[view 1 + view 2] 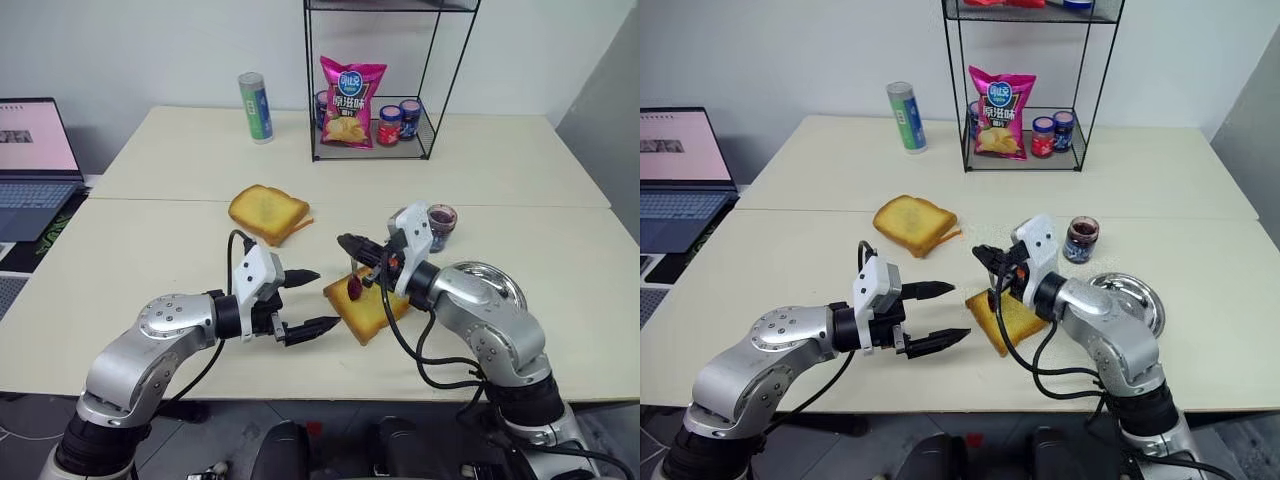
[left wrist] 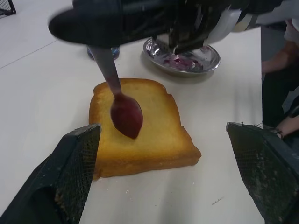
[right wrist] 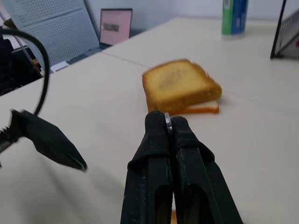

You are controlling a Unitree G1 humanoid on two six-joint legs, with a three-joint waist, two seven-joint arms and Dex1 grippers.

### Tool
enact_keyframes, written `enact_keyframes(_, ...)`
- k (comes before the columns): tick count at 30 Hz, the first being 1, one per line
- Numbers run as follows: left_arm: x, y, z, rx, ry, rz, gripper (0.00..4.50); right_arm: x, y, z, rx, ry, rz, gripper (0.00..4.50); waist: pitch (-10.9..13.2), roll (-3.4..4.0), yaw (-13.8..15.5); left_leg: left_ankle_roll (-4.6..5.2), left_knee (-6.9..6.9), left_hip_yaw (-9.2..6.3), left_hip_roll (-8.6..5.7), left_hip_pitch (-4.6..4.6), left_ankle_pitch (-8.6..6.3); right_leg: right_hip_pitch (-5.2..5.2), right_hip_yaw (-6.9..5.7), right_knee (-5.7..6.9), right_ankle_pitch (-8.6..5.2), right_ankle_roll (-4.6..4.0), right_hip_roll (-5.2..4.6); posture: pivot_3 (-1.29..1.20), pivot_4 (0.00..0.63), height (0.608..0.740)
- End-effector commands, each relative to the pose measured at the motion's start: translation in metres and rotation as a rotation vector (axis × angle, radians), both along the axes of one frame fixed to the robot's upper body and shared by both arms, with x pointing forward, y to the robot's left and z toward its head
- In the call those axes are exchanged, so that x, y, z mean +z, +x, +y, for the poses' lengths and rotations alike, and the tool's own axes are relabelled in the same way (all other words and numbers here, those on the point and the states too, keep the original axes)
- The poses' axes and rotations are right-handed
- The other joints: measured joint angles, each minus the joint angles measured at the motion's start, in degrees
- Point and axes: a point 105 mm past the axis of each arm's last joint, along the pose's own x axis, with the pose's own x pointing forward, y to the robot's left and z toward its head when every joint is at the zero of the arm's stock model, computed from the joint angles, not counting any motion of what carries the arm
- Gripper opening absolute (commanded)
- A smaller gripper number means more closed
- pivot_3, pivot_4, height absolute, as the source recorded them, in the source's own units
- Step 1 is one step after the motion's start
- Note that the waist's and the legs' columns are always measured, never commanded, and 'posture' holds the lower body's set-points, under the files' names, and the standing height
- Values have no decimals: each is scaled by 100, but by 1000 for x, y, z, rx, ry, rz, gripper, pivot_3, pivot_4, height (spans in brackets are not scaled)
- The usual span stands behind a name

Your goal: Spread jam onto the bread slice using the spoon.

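your bread slice [image 1: 368,306] lies on the counter [image 1: 150,260] at seven o'clock from the jam [image 1: 440,221]. right pincer [image 1: 352,245] pinches the spoon [image 1: 355,283]; jam may drip off. left pincer [image 1: 310,298] is spread.

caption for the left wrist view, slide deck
Right end effector holds the jam-loaded spoon above the bread slice.

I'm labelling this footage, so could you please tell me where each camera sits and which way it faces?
Left and right eye views: on the head, looking forward and down over both arms and the table.
Left wrist view: along the open left gripper at the bread slice and jam-loaded spoon.
Right wrist view: along the right gripper, shut on the spoon, toward the other toast.
Shared: the spoon.
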Motion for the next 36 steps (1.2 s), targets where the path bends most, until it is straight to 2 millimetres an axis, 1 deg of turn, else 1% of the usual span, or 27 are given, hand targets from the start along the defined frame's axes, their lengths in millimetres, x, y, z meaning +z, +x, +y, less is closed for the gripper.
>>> enact_keyframes(1, 10, -3, -4, -22, -1, -46, 4500, 6, 8, -14, -60, 6, -42, 18, 0, 0, 0, 0, 0, 0, 0, 0, 0, 0, 0, 1, 0, 0, 0, 0, 150, 740)
enact_keyframes(5, 10, -4, -4, -24, 0, -45, 4500, 8, 13, -26, -107, -14, -64, 18, 0, 0, 7, 0, 2, -2, -1, 1, 0, 1, -2, 2, 0, 0, 0, 0, 150, 740)
enact_keyframes(10, 10, -2, -4, -27, 1, -46, 4500, 17, 17, -38, -146, -46, -119, 18, -1, -1, 15, 0, 4, 0, -7, 1, 0, 3, -1, 1, 0, 2, -1, 0, 150, 740)
enact_keyframes(15, 10, 0, -4, -30, 2, -48, 4500, 25, 17, -41, -153, -62, -151, 18, -1, -1, 16, 0, 3, -2, -4, 1, 0, 3, -2, 2, 0, 1, 0, 0, 150, 740)
enact_keyframes(20, 11, 2, -5, -32, 2, -54, 4500, 26, 19, -44, -161, -97, -183, 18, -1, -1, 16, 0, 2, -1, -4, 1, 0, 3, -1, 1, 0, 1, 2, 0, 150, 740)
enact_keyframes(24, 11, 1, -4, -31, 5, -55, 4500, 36, 20, -45, -172, -27, -160, 18, -1, -1, 12, 0, 4, 0, -4, 1, 0, 2, 0, 2, 0, 1, 2, 0, 150, 740)
enact_keyframes(27, 11, 1, -3, -28, 9, -54, 4500, 41, 21, -44, -169, 148, -35, 18, -1, -2, 12, 0, 3, -2, 1, 1, 0, 2, -1, 4, 1, 1, 3, 0, 150, 740)
enact_keyframes(28, 11, 1, -3, -27, 10, -55, 4500, 38, 20, -42, -160, 207, 22, 18, -1, -1, 11, 0, 1, -3, 2, 2, 0, 2, -1, 4, 1, 1, 3, 0, 150, 740)
enact_keyframes(32, 12, 1, -4, -26, 9, -56, 4500, 32, 17, -37, -135, 298, 134, 18, -1, -1, 2, -1, -1, -3, 4, 2, 0, 1, -1, 4, 6, -11, 3, 0, 150, 740)
enact_keyframes(34, 12, 1, -4, -26, 9, -55, 4500, 26, 15, -33, -126, 358, 208, 18, -1, -1, 0, -1, 0, -1, 1, 2, 0, 2, 0, 4, 12, -21, 3, 0, 150, 740)
enact_keyframes(35, 12, 0, -3, -25, 11, -55, 4500, 19, 13, -29, -122, 387, 254, 18, -1, -1, -2, 0, 0, 0, 0, 2, 0, 2, 0, 4, 12, -21, 2, 0, 150, 740)
enact_keyframes(36, 12, 0, -3, -22, 13, -55, 4500, 8, 12, -25, -132, 409, 313, 18, -2, -3, -2, 0, 0, 0, 0, 2, 0, 2, 1, 4, 12, -21, 2, 0, 150, 740)
